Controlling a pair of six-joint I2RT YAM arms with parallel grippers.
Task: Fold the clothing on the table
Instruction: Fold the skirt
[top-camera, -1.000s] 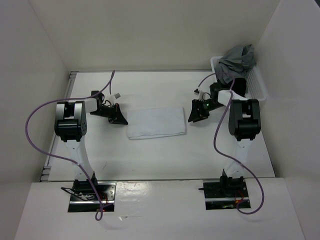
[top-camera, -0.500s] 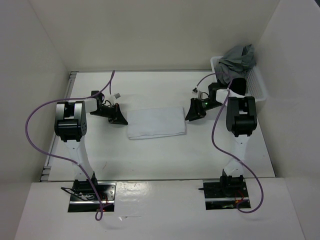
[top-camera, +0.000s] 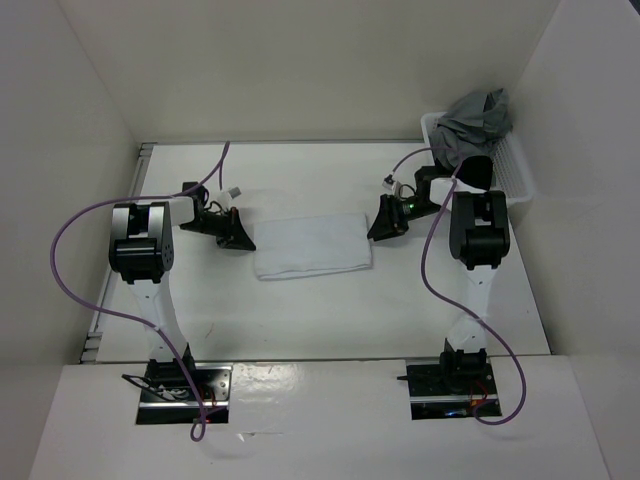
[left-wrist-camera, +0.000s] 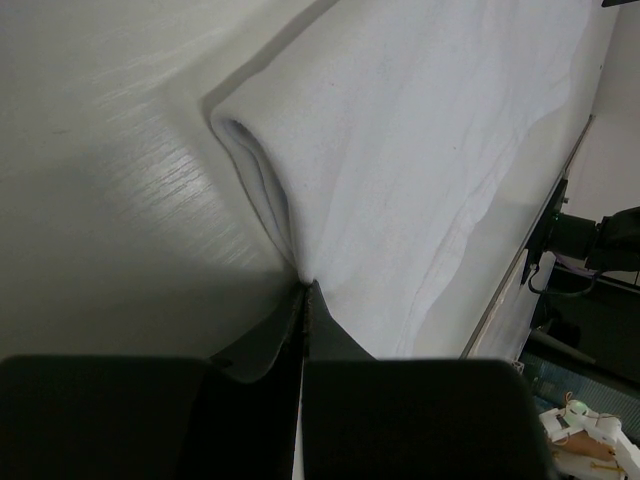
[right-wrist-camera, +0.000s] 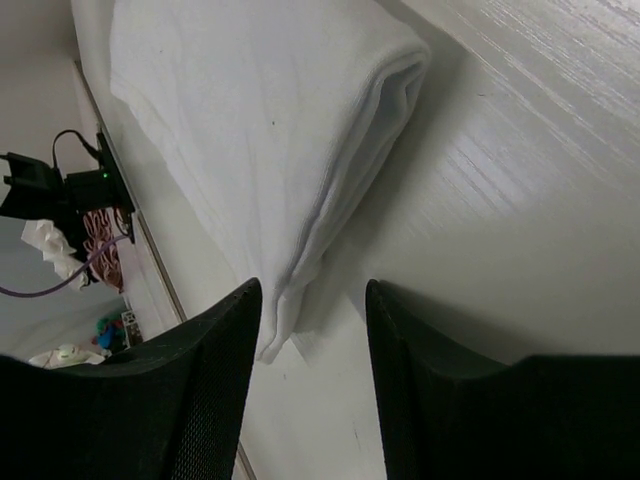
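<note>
The clothing (top-camera: 312, 243) lies as a flat white folded rectangle in the middle of the table (top-camera: 300, 310). My left gripper (top-camera: 238, 238) sits at its left edge. In the left wrist view the jaws (left-wrist-camera: 303, 292) are pressed together, and the layers of the clothing (left-wrist-camera: 420, 150) taper into their tips. My right gripper (top-camera: 385, 222) hovers just off the right edge, open. In the right wrist view the clothing (right-wrist-camera: 250, 120) shows its folded end, with a loose corner reaching into the gap of the right gripper (right-wrist-camera: 312, 290), touching neither finger.
A white mesh basket (top-camera: 515, 175) at the back right corner holds a grey garment (top-camera: 475, 118). A metal rail (top-camera: 108, 290) runs along the table's left side. White walls enclose the table on three sides. Purple cables loop from both arms.
My right arm has moved left, bringing its open gripper closer to the clothing's right edge. The left arm and the clothing have not moved.
</note>
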